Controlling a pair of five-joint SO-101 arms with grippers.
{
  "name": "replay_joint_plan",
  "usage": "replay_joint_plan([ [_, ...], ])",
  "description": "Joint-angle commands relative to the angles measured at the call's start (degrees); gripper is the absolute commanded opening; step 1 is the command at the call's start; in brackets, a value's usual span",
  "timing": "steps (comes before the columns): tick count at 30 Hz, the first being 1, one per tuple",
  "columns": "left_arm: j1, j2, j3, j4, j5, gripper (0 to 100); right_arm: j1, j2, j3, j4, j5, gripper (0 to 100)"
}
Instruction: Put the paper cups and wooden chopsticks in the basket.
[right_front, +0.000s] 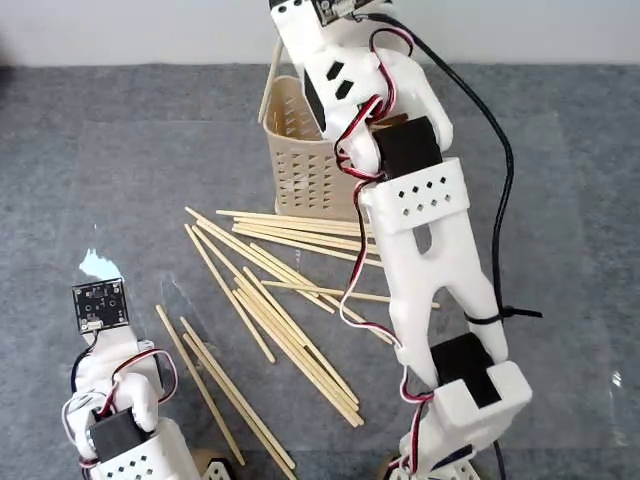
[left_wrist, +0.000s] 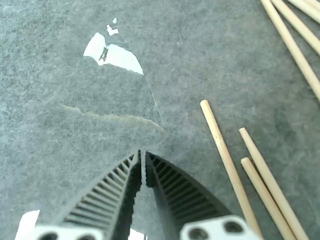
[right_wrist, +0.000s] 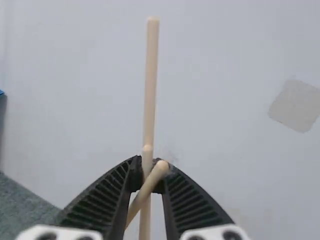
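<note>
Right gripper (right_wrist: 148, 167) is clamping pale wooden chopsticks (right_wrist: 151, 75) over beige slotted basket (right_front: 300, 175).
Left gripper (left_wrist: 142, 162) is hanging near left, jaws together.

Light falls soft and even over my desk (left_wrist: 225, 60), bright with no harsh shadows. One white glare patch (left_wrist: 112, 52) shines on the desk just ahead of my left claw (left_wrist: 142, 160). The chopsticks (left_wrist: 222, 150) beside that claw cast only thin, faint shadows.

Scattered chopsticks (right_front: 295, 345) before upright basket (right_front: 300, 175)
</note>
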Motion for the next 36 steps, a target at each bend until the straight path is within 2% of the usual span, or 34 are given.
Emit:
replay_joint_plan([
  [1, 0.4, -1.0, -0.5, 0.2, -0.1, 1, 1.7, -0.8, -6.3, -0.9, -1.8, 0.8],
  [20, 0.4, -1.0, -0.5, 0.2, -0.1, 1, 2.2, 3.8, -6.9, 5.2, -3.4, 0.8],
  [28, 0.4, -1.0, -0.5, 0.2, -0.1, 1, 1.9, 4.9, -6.9, 13.0, -4.3, 1.3],
  [33, 0.4, -1.0, -0.5, 0.2, -0.1, 1, 1.7, 4.4, -7.3, 18.2, -8.7, 13.3],
  [36, 0.4, -1.0, -0.5, 0.2, -0.1, 1, 1.3, 4.3, -7.3, 20.7, -9.0, 13.7],
])
